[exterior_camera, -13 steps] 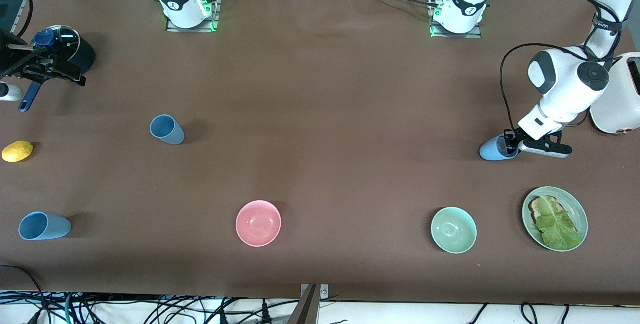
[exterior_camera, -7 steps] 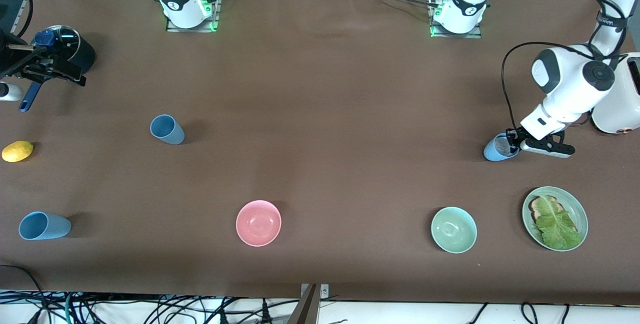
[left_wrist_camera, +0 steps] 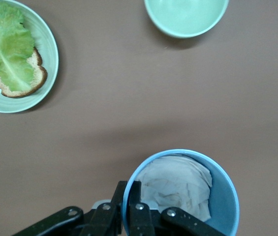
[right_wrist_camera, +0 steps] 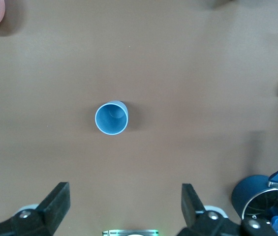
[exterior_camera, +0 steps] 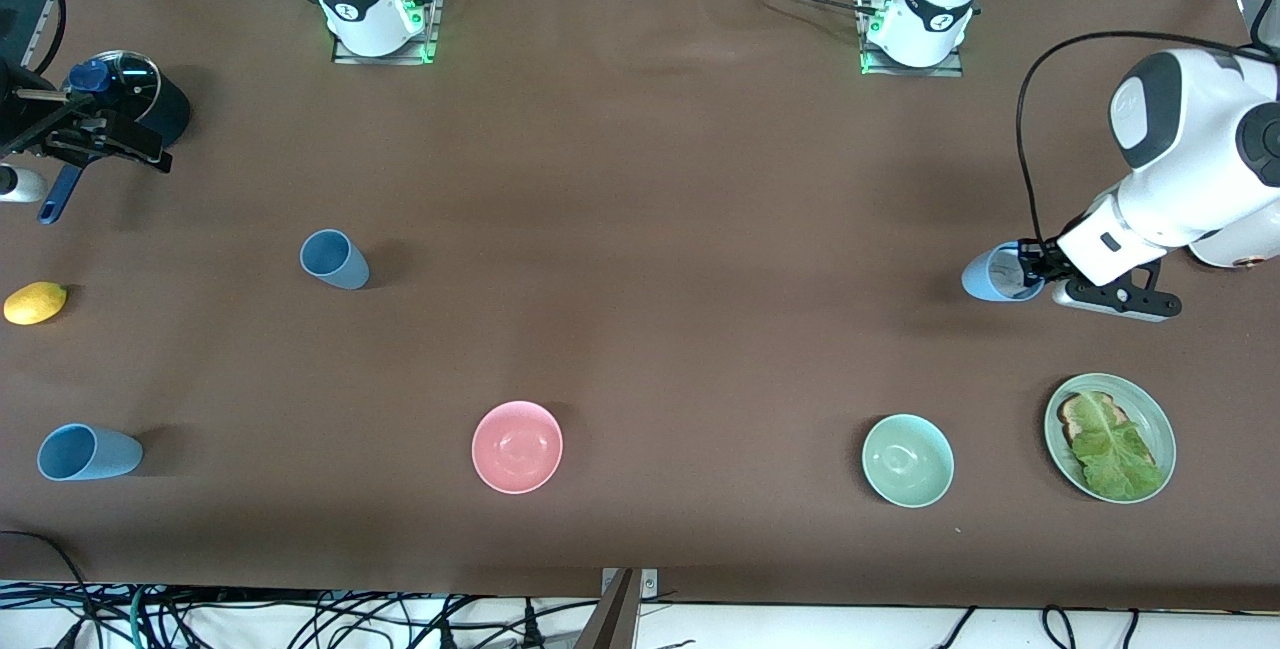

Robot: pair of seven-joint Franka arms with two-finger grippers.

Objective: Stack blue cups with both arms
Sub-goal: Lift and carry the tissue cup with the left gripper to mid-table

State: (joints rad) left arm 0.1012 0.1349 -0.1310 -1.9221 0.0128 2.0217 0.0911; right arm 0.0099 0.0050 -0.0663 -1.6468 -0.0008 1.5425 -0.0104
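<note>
My left gripper [exterior_camera: 1028,264] is shut on the rim of a light sky-blue cup [exterior_camera: 993,275] and holds it tilted, well above the table near the left arm's end. In the left wrist view the two fingers [left_wrist_camera: 120,199] pinch the cup's wall [left_wrist_camera: 223,192]; crumpled white paper [left_wrist_camera: 178,183] lies inside. A slate-blue cup [exterior_camera: 335,259] stands toward the right arm's end; it also shows in the right wrist view [right_wrist_camera: 111,118]. Another light blue cup [exterior_camera: 85,452] stands nearer the front camera. My right gripper [right_wrist_camera: 124,192] is open and empty, high over the table near its base.
A pink bowl [exterior_camera: 517,446] and a mint-green bowl [exterior_camera: 907,460] stand near the front edge. A green plate [exterior_camera: 1168,439] holds bread and lettuce. A white toaster [exterior_camera: 1240,249] stands beside the left arm. A lemon [exterior_camera: 35,302] and a lidded dark pot [exterior_camera: 125,94] are at the right arm's end.
My left gripper has risen with the light blue cup, lifting it off the table. The right arm and the other cups have not moved.
</note>
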